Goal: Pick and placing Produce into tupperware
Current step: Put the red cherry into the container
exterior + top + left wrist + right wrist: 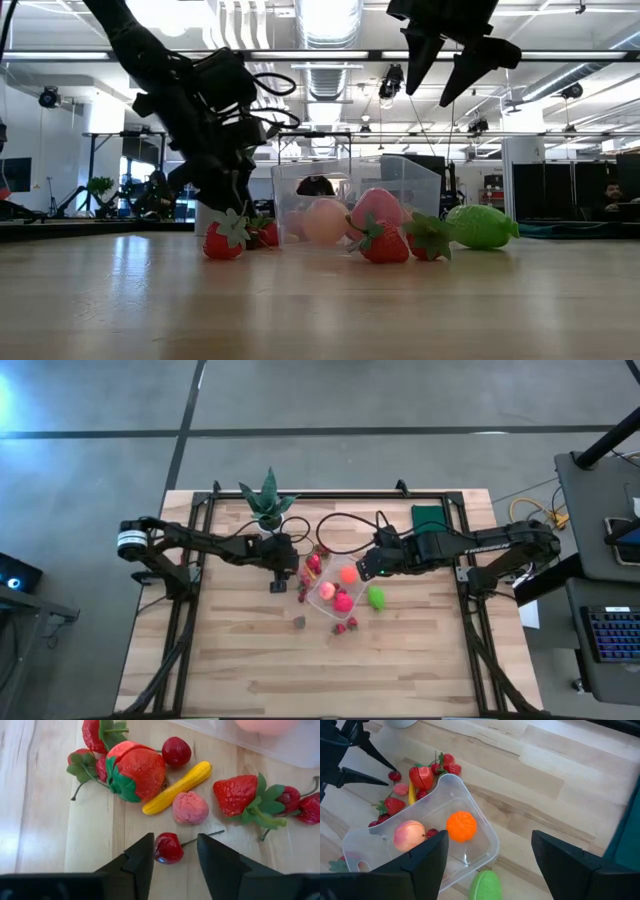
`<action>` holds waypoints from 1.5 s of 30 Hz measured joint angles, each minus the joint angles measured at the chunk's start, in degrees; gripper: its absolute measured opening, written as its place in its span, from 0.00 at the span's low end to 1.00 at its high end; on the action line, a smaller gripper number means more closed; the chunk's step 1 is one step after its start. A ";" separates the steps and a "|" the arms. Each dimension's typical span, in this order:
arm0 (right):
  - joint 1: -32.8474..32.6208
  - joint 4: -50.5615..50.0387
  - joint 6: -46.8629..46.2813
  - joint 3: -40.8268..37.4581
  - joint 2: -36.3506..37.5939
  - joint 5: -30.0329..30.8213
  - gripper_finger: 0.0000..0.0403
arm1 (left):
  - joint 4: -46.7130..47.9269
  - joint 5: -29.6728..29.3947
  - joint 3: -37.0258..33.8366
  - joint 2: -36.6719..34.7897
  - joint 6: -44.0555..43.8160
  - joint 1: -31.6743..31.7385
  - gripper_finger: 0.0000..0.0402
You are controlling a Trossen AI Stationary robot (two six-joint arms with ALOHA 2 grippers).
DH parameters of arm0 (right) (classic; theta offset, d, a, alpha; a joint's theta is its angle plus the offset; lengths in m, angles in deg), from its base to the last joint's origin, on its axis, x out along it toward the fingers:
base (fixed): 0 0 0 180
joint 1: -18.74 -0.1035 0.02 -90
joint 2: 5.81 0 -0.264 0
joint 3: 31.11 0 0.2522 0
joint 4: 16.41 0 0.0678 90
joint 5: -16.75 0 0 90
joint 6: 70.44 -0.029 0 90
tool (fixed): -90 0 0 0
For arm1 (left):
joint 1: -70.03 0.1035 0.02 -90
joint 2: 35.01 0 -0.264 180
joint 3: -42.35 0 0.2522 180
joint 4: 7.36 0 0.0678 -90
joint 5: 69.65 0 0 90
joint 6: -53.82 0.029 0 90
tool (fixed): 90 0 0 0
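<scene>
step: pick phase, a small dark red cherry [168, 848] is being taken off the table [400, 660]; not yet lifted
left gripper [174, 851]: low over the wood just beside the tupperware [427, 837], on the side where the loose pieces lie; fingers [140, 856] part open, bracketing the cherry, pads close to it, but cannot tell if they press on it yet
right gripper [489, 851]: raised above the tupperware, fingers spread wide, nothing between them; looks like it waits
tupperware: clear tub, sits on the wood between the two grippers; in the high view its long axis runs diagonally across the table; open top up
inside tupperware: orange ball [461, 826], peach [409, 835], a small dark red piece between them
outside tupperware: big strawberry [136, 769], yellow banana-like piece [178, 787], pink lump [190, 808], further strawberry [236, 794], all clustered just beside one long wall; green piece [486, 886] touching or almost touching the opposite side
cherry axis: body round, stem [202, 837] lies flat, trailing away past one finger toward the tupperware
next move, judged: finish the squeeze on the cherry, lift straight up clear of the pink lump, carry over the tub rim, release; small round body may roll or pop out if pinched off-centre
</scene>
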State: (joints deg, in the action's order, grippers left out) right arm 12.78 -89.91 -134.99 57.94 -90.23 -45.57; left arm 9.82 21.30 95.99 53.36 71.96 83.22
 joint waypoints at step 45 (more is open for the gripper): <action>0.00 -0.04 -0.65 -0.28 0.00 -0.09 0.69 | -5.49 0.95 -1.52 3.55 -2.81 -0.32 0.28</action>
State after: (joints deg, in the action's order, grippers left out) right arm 12.78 -89.95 -135.64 57.65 -90.23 -45.66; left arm 4.33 22.25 94.47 56.92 69.16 82.91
